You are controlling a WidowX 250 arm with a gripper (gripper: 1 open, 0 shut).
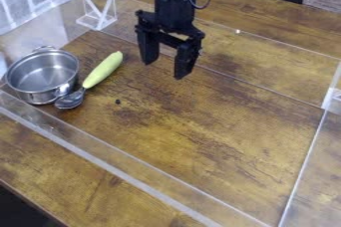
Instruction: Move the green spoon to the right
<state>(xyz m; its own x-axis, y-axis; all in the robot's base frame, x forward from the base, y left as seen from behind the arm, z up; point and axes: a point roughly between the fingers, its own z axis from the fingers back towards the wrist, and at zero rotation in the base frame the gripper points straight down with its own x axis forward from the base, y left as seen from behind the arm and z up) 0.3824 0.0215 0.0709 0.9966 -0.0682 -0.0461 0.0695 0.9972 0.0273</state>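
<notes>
Pincer (167,68): one, black, upper middle of the frame, on a black arm reaching in from the top edge; fingers spread wide apart, nothing between them, pointing toward the bottom of the frame.

Counter (220,131): one, brown wood grain, spanning most of the frame; pale lines along the left and right portions; a small dark spot left of centre.

Pot (42,74): one, round, shiny steel, open at the top, at the left edge of the frame, slightly above mid-height.

Green spoon (100,72): one, yellow-green handle, silver bowl end; left part of the frame, just right of the pot, lying at a slant, handle toward the top, bowl end toward the lower left beside the pot. Whether bowl end and pot touch, cannot tell. Pincer well apart, to the spoon's right.
</notes>
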